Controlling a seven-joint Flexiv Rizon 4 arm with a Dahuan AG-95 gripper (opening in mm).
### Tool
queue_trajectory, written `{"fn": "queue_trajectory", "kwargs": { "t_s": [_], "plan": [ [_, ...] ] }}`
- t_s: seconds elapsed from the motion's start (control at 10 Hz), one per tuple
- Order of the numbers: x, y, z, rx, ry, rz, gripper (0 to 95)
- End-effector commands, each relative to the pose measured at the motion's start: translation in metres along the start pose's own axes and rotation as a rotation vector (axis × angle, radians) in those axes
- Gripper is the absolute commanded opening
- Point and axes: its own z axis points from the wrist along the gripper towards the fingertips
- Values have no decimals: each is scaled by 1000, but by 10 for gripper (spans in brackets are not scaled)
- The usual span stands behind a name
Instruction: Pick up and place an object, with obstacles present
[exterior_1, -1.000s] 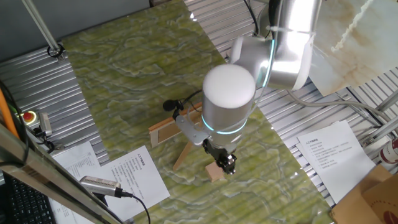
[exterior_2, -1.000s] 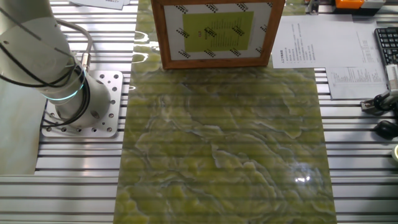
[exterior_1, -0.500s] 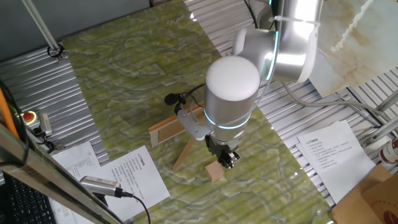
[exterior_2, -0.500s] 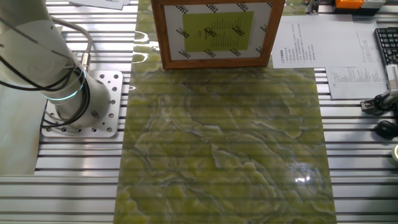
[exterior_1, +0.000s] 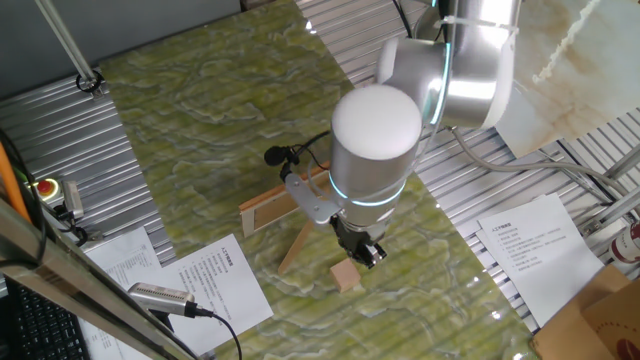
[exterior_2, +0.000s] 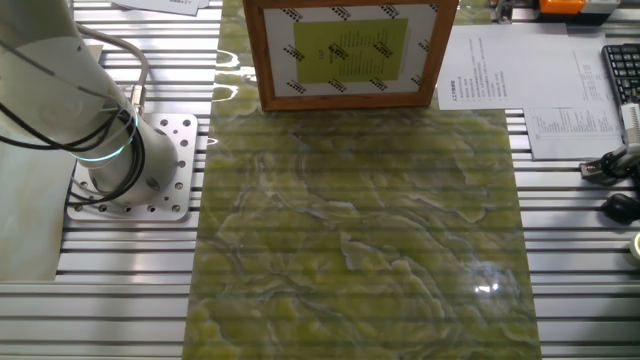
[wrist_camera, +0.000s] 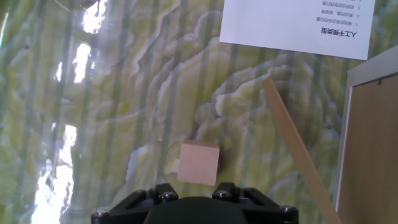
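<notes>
The small light-tan wooden cube (exterior_1: 346, 277) lies free on the green marbled mat (exterior_1: 200, 120), beside the foot of the slanted prop stick (exterior_1: 300, 245). The stick is the rear prop of the wooden picture frame, which stands on edge. My gripper (exterior_1: 366, 254) hangs just above and to the right of the cube, apart from it, and is nearly closed. In the hand view the cube (wrist_camera: 199, 163) sits just ahead of the black gripper housing, with the stick (wrist_camera: 295, 146) and frame (wrist_camera: 370, 143) to its right; the fingertips are hidden. The other fixed view shows the frame's face (exterior_2: 345, 50) and the arm base (exterior_2: 110, 110) only.
Printed sheets lie at the mat's near edge (exterior_1: 210, 285) and to the right (exterior_1: 525, 240); one shows in the hand view (wrist_camera: 298, 22). A small silver camera stands over the near sheets. Ribbed metal table (exterior_1: 60, 130) surrounds the mat.
The gripper has risen a little. The cube, frame and stick have not moved.
</notes>
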Motion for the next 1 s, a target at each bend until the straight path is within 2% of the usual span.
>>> {"fn": "queue_trajectory", "kwargs": {
  "t_s": [0.1,0.3,0.4,0.6,0.7,0.9,1.0],
  "plan": [
    [1,0,0,50,-8,-20,0],
    [1,0,0,46,-52,2,0],
    [1,0,0,44,-52,4,0],
    [1,0,-3,42,-44,11,0],
    [1,0,-13,38,-42,12,0],
    [3,1,-34,36,-13,8,0],
    [4,2,-41,35,-11,6,0]
  ]
}}
